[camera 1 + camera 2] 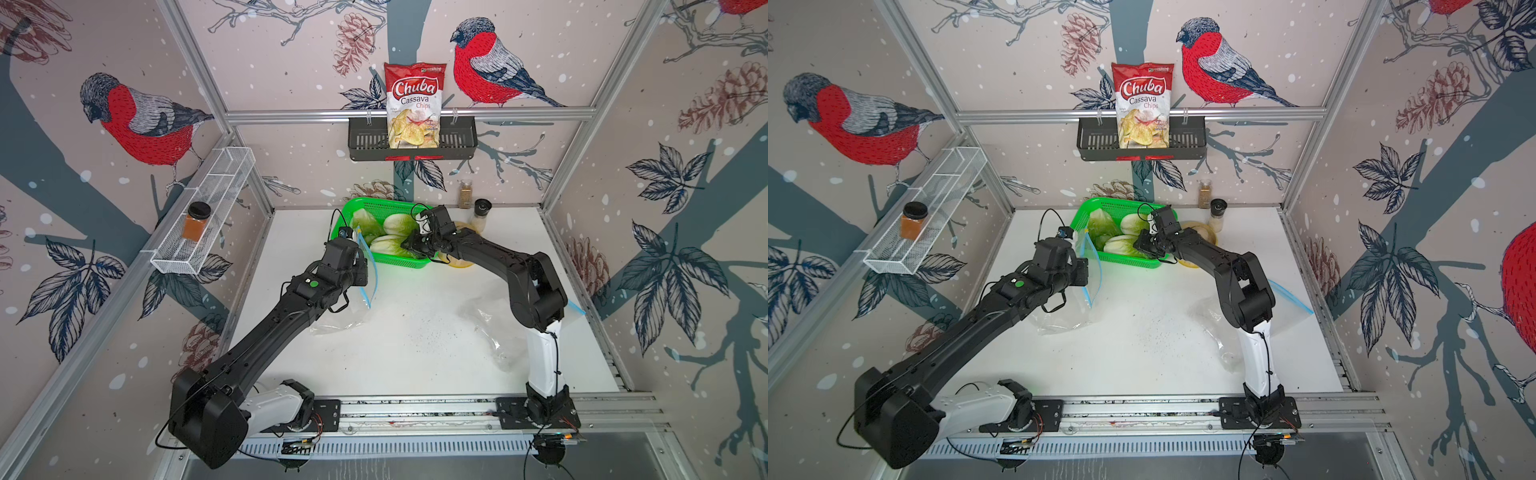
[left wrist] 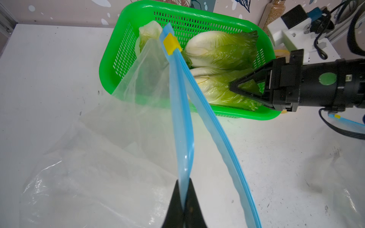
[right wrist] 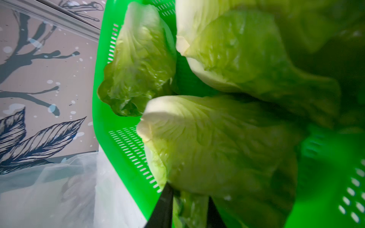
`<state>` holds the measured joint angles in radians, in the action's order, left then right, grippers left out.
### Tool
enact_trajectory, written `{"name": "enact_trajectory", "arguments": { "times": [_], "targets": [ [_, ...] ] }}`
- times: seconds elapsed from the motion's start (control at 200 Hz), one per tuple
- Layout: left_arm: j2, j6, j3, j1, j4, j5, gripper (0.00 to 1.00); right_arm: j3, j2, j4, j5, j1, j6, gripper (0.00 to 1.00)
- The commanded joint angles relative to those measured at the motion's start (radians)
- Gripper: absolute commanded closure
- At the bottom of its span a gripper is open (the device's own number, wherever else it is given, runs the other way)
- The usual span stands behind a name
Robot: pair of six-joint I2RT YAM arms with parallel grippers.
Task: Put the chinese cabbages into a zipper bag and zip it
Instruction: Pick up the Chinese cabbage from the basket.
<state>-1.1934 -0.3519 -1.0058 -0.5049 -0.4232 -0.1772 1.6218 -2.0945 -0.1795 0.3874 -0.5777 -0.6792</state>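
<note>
Right gripper (image 2: 232,87) is closing on the leafy end of one white-stalked, light-green chinese cabbage (image 2: 213,89) lying in the green perforated plastic basket (image 2: 106,65), stalk end directed toward the clear zipper bag (image 2: 180,118), whose blue strip is pinched beside the basket by the left gripper (image 2: 184,182).

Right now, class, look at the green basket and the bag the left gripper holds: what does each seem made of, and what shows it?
Green basket: apparently moulded plastic, glossy; even rows of slots pierce its walls. Zipper bag: likely thin clear plastic film, shiny and crinkled; the table shows through it.
</note>
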Motion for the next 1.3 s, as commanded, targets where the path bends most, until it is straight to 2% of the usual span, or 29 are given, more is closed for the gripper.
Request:
{"name": "enact_trajectory", "arguments": {
  "times": [0.0, 0.545, 0.77, 1.296],
  "targets": [
    [0.007, -0.001, -0.005, 0.002, 0.015, -0.004, 0.98, -0.010, 0.034, 0.060, 0.036, 0.001, 0.013, 0.85],
    [0.016, 0.004, 0.003, 0.002, 0.005, 0.037, 0.98, -0.155, 0.253, 0.157, 0.025, -0.004, 0.054, 1.00],
    [-0.014, 0.008, 0.003, 0.002, 0.039, 0.070, 0.98, -0.261, 0.391, 0.215, 0.006, 0.006, 0.065, 1.00],
    [-0.125, 0.009, -0.025, 0.002, 0.121, 0.159, 0.99, -0.439, 0.707, 0.184, 0.029, -0.035, 0.101, 1.00]
  ]
}}
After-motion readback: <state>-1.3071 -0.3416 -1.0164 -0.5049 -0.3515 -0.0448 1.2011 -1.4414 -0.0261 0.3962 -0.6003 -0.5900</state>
